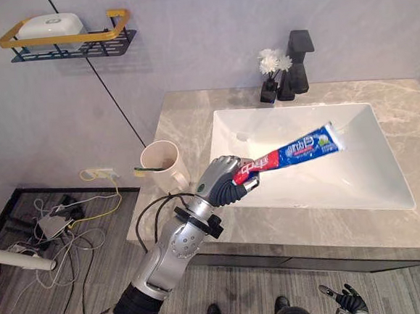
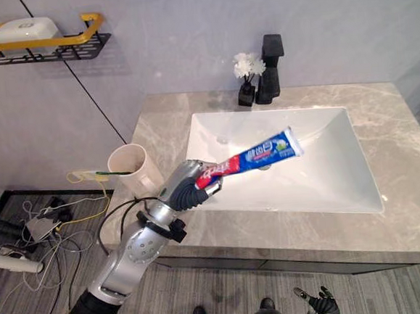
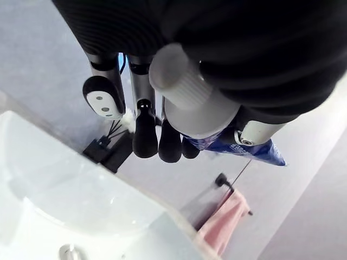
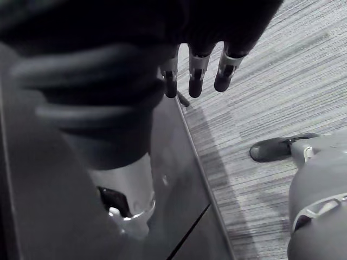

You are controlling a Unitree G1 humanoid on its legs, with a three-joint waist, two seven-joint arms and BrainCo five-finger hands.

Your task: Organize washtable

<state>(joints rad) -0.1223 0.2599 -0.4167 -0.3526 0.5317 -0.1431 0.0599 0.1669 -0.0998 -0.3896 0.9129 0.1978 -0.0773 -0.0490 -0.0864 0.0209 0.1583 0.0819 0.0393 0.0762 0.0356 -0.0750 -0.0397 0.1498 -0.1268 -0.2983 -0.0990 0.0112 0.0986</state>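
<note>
Surface: grey marbled washtable (image 1: 402, 105) against a plain grey wall, centre to right of frame. One white rectangular sink (image 1: 372, 180) is set into it. The floor (image 1: 227, 286) along the bottom is grey and striped, with a tangle of cables (image 1: 51, 224) at lower left.

Count:
- One black faucet (image 1: 301, 62), behind the sink.
- One black vase of white flowers (image 1: 272, 72), just beside the faucet.
- One cream mug (image 1: 163, 166) on the washtable's left edge, with a thin green item (image 1: 145, 170) across its rim.
- One yellow-railed wall shelf (image 1: 70, 38) at upper left, holding one white box (image 1: 50, 25).
- One pink towel (image 3: 225, 216), hanging on the wall.
- One toothpaste tube (image 1: 300, 148).

Left hand (image 1: 223, 179): fingers curled round the tube's red cap end. The tube slants up and right, in the air over the sink's left half.

Right hand (image 1: 345, 298): low at bottom right, over the floor, fingers (image 4: 196, 76) loose and spread, holding nothing.
</note>
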